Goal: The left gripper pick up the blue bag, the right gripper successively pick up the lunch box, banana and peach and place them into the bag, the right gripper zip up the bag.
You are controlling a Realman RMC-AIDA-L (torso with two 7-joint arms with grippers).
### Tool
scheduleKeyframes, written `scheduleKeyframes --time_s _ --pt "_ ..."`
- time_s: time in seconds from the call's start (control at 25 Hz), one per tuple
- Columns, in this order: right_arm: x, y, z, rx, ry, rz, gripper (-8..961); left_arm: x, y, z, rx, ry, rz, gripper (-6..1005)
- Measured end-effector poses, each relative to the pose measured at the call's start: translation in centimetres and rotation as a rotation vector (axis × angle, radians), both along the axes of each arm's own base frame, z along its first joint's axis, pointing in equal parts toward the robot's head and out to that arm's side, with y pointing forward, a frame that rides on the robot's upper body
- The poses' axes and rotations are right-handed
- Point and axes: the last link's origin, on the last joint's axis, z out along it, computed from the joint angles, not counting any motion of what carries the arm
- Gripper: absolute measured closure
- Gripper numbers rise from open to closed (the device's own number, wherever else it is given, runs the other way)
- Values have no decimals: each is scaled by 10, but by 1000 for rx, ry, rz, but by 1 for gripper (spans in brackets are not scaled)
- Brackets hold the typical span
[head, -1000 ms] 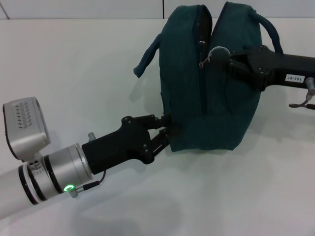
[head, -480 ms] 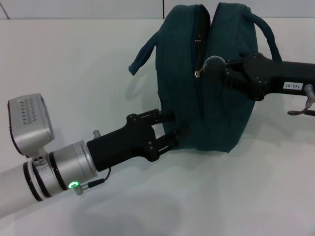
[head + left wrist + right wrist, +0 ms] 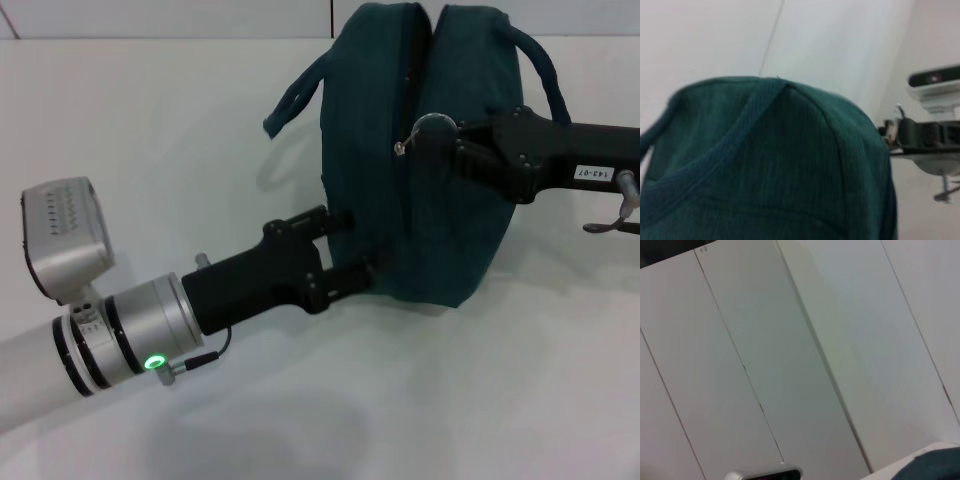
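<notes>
At the twelve-to-one o'clock part of the head view, the dark teal-blue fabric lunch bag [image 3: 420, 160] stands on the white table [image 3: 480, 400], its zip seam running roughly twelve to six. The black two-fingered left gripper [image 3: 355, 255] reaches from eight o'clock and is partly open at the bag's lower near edge. The black right gripper [image 3: 440, 135] comes in from three o'clock, its fingertips pinched on the metal ring pull [image 3: 432, 127] midway down the seam. The zip looks open above the pull, so the coming pull likely runs along that seam toward twelve o'clock. Lunch box, banana and peach are not visible.
</notes>
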Motion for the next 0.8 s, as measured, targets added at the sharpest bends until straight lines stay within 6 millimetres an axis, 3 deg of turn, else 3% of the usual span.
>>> scheduleKeyframes --time_s 0.44,0.8 --pt "-2 1 0 -2 4 4 945 -8 8 5 62 -11 86 344" --pt "-2 4 0 12 -5 -6 946 -7 7 4 59 2 69 504"
